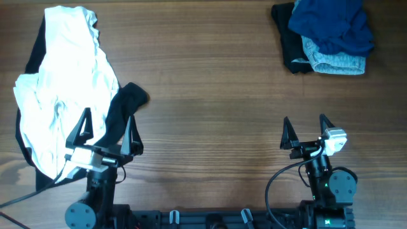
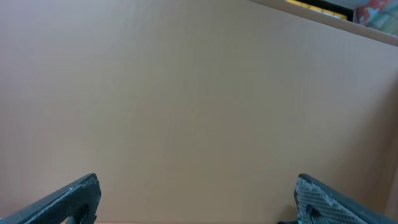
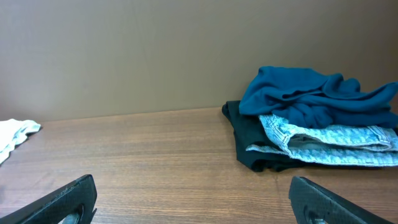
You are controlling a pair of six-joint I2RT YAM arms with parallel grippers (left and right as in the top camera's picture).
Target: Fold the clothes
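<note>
Clothes (image 1: 63,89) lie in two heaps on the wooden surface (image 1: 210,83). At the left, a white garment (image 1: 57,108) sprawls over a black garment (image 1: 124,105). At the far right, a deep-blue shirt (image 3: 311,93) tops light-blue denim (image 3: 323,137) and another black piece (image 3: 249,143). My left jaws stand wide apart and empty at the white garment's near edge. My right jaws, also apart and empty, sit near right, well apart from that heap.

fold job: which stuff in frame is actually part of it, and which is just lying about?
Part of the job:
- crumpled white garment, left
- black cloth under and beside it
- deep-blue knit shirt, top of far-right pile
- light-blue denim beneath it
- black garment in that pile

Just there:
- brown wooden table
- plain brown back wall
</note>
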